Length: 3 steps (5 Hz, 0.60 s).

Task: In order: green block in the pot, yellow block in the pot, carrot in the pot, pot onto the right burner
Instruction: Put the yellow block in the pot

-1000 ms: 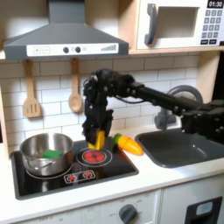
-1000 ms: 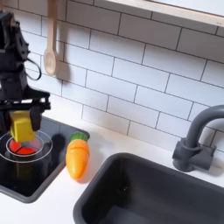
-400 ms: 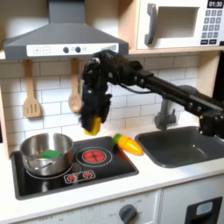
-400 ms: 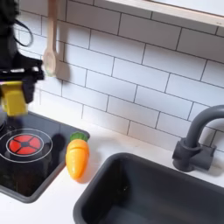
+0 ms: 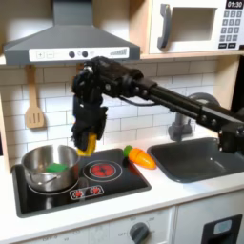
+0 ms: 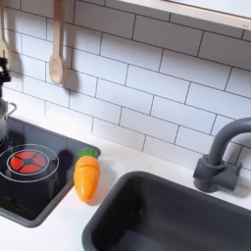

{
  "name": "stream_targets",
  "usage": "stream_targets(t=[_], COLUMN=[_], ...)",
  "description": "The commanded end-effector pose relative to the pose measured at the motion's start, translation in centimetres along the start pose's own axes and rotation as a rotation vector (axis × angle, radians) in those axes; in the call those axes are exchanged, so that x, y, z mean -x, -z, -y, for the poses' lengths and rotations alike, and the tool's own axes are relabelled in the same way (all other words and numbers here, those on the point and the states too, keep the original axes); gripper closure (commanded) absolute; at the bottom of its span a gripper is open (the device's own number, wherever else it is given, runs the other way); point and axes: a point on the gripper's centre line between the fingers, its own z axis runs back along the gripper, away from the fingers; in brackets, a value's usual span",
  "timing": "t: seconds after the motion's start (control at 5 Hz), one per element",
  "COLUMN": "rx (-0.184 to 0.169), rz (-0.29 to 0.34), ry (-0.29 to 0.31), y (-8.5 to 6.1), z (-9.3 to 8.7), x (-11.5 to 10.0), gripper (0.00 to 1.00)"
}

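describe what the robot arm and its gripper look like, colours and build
In the first exterior view the arm is matte black throughout: chunky box-shaped joint housings linked by slimmer straight segments, reaching in from the first exterior view's right. The gripper is black too, with a blocky wrist narrowing to short fingers. A thin black cable loops along the arm; the picture is too soft to show any labels or markings.

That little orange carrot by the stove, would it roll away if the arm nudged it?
Probably somewhat: the carrot looks rounded and tapered, so it would likely roll in a curve rather than straight. It seems a stiff, light toy, lying flat on the counter. Its smooth surface may be slippery for the fingers.
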Motion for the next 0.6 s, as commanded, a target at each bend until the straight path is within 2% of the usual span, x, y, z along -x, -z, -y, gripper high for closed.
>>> stream_targets(t=[0.0,0.2,0.4], rx=[-0.012,-0.017,-0.008], rz=[0.010,0.003,-0.007], ry=[-0.019,-0.033,-0.047], y=[-1.0,-0.8,0.2], z=[-2.1,-2.8,-3.2], x=[-0.8,-1.4,-2.5], gripper=[1.00,1.00,1.00])
